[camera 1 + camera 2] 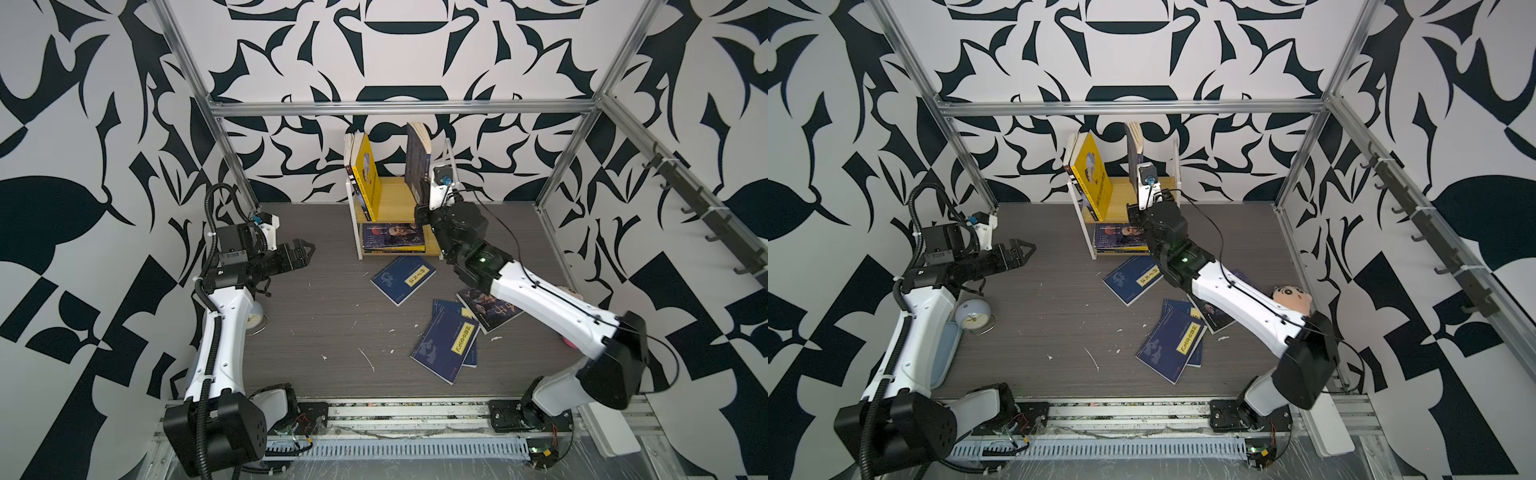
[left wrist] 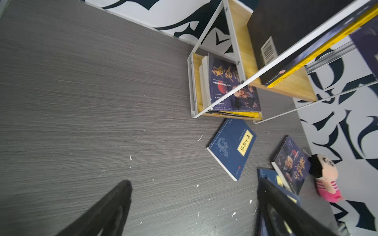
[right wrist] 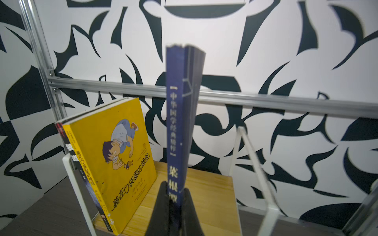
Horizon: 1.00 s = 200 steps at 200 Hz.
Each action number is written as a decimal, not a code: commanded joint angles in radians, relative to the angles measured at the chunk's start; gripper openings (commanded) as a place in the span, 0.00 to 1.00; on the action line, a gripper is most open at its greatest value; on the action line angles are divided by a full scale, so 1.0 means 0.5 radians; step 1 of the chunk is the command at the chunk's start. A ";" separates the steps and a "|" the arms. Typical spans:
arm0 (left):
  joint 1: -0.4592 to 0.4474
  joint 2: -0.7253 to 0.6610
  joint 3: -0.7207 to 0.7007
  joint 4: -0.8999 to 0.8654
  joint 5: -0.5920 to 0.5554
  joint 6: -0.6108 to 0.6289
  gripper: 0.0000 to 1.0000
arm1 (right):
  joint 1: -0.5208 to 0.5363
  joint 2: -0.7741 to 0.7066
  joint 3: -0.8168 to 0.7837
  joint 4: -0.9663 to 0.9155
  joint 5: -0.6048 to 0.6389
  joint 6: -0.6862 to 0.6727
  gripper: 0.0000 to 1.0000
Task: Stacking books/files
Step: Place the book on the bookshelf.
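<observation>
My right gripper (image 3: 175, 188) is shut on the lower spine of a navy blue book (image 3: 178, 114), holding it upright over the top board of the small white-framed shelf (image 1: 395, 195). In both top views this held book (image 1: 417, 160) stands right of a yellow cartoon book (image 1: 368, 174) leaning at the shelf's left end. A purple-blue book with an old man's face (image 1: 392, 237) lies on the lower board. On the table lie a navy book (image 1: 403, 279), two overlapping navy books (image 1: 446, 347) and another face-cover book (image 1: 490, 309). My left gripper (image 1: 305, 249) hangs open over bare table, holding nothing.
An alarm clock (image 1: 972, 316) and a light-blue pencil case (image 1: 944, 353) sit beside the left arm. A plush doll (image 1: 1291, 297) lies behind the right arm near the right frame. Aluminium frame posts ring the table. A white flat box (image 1: 611, 432) sits outside the front right corner.
</observation>
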 commanded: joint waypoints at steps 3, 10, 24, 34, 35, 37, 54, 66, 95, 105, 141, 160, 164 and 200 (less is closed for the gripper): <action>0.022 -0.060 -0.020 0.105 0.000 0.062 1.00 | -0.007 0.177 0.154 0.345 -0.011 0.171 0.00; 0.030 -0.059 -0.017 0.108 0.020 0.042 1.00 | -0.005 0.247 0.203 0.359 0.017 0.169 0.00; 0.040 -0.056 -0.025 0.120 0.039 0.010 1.00 | -0.005 0.375 0.297 0.365 0.076 0.166 0.00; 0.041 -0.059 -0.034 0.134 0.047 0.012 1.00 | -0.006 0.446 0.327 0.398 0.117 0.149 0.00; 0.041 -0.059 -0.036 0.138 0.046 0.012 1.00 | -0.005 0.451 0.331 0.399 0.119 0.150 0.00; 0.041 -0.063 -0.040 0.142 0.045 0.013 1.00 | -0.006 0.463 0.333 0.410 0.126 0.155 0.00; 0.042 -0.063 -0.042 0.147 0.048 0.011 1.00 | -0.005 0.556 0.371 0.432 0.185 0.167 0.00; 0.040 -0.061 -0.038 0.141 0.050 0.008 1.00 | -0.005 0.609 0.394 0.435 0.195 0.171 0.00; 0.042 -0.054 -0.045 0.150 0.076 0.001 1.00 | -0.003 0.668 0.408 0.430 0.166 0.232 0.00; 0.042 -0.045 -0.039 0.150 0.075 0.001 1.00 | 0.007 0.663 0.417 0.383 0.148 0.258 0.00; 0.043 -0.037 -0.044 0.169 0.091 -0.010 1.00 | 0.081 0.657 0.410 0.361 0.127 0.206 0.00; 0.040 -0.033 -0.042 0.168 0.086 -0.010 1.00 | 0.091 0.686 0.450 0.291 0.115 0.226 0.00; 0.040 -0.035 -0.043 0.171 0.087 -0.011 1.00 | 0.094 0.692 0.455 0.290 0.113 0.219 0.00; 0.044 -0.051 -0.056 0.177 0.089 -0.011 1.00 | 0.122 0.732 0.493 0.240 0.108 0.188 0.00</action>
